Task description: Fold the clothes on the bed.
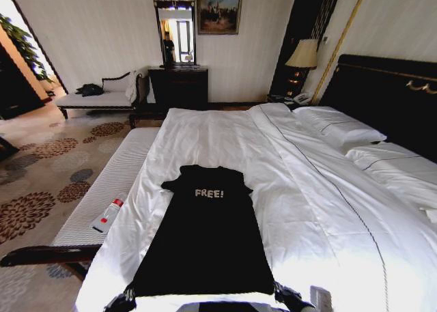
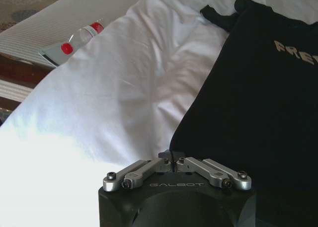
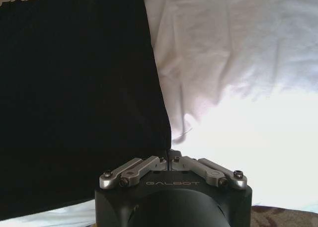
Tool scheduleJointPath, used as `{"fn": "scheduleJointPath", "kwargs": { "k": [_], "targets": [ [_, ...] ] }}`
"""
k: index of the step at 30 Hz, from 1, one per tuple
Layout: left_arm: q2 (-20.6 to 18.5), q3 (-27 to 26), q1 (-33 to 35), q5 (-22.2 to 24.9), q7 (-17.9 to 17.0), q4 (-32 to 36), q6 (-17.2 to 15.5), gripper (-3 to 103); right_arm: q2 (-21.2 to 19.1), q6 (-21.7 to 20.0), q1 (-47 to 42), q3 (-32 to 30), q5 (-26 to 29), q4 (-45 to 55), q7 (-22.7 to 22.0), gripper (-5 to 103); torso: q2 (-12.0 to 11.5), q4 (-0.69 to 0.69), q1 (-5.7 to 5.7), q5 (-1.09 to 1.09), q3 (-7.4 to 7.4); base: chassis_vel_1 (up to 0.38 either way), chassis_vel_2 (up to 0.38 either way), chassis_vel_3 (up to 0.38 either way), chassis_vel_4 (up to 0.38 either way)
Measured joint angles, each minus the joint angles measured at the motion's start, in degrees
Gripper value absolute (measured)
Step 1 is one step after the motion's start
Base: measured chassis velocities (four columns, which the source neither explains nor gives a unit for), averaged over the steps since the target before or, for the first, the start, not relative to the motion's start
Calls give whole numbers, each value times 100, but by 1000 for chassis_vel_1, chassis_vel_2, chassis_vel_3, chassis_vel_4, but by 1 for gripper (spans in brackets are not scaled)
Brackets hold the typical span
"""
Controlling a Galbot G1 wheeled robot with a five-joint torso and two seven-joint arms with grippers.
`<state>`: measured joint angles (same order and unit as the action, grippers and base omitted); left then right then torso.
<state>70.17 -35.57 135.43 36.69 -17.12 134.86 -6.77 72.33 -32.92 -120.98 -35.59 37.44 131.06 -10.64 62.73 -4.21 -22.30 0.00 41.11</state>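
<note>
The jaws of the left gripper (image 2: 172, 156) were together, and they were clamped on the near left corner of the black T-shirt (image 1: 208, 237), right at its edge where the dark fabric met the white duvet (image 1: 321, 209). The jaws of the right gripper (image 3: 169, 155) were together in the same way, pinching the near right corner of the T-shirt at its side edge. In the head view the 2 grippers sat low at the near edge of the bed (image 1: 382, 93), the left gripper at the left hem corner and the right gripper at the right hem corner, with the hem between them. The T-shirt lay flat on the duvet, on the near left part of the bed, with its hem toward the robot and its collar on the far side. The white lettering "FREE!" (image 1: 209, 193) was across the chest and it faced up. The short sleeves were small dark flaps at the far end of the shirt. The duvet around the shirt had soft wrinkles, and it was very bright on the near side. Left of the bed stood a narrow bench (image 1: 109, 189) with a white striped cushion and a dark frame, and on it lay a small white bottle (image 1: 107, 216) with a red cap, on its side and well apart from the shirt. On the far right, 2 white pillows (image 1: 338, 128) rested near the dark headboard.
</note>
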Motion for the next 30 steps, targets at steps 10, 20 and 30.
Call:
{"fn": "scheduleJointPath", "kwargs": {
  "k": [10, 20, 30],
  "targets": [
    [-120, 242, -71, -205, -66, -210, 131, 0, 73, -2, 87, 38, 18, 12, -77, 0, 0, 0, 0, 0, 0, 0, 0, 0, 0],
    [-200, 634, -386, -611, -321, -238, 168, 22, 190, 161, 170, 208, -272, -57, -245, 3, 0, 1, 0, 0, 0, 0, 0, 0, 0],
    [-184, 417, -455, -543, -341, -107, 135, 59, 63, 353, 255, -347, 157, 200, -576, 35, -1, -1, 0, 0, 0, 0, 0, 0, 0]
  ]
}}
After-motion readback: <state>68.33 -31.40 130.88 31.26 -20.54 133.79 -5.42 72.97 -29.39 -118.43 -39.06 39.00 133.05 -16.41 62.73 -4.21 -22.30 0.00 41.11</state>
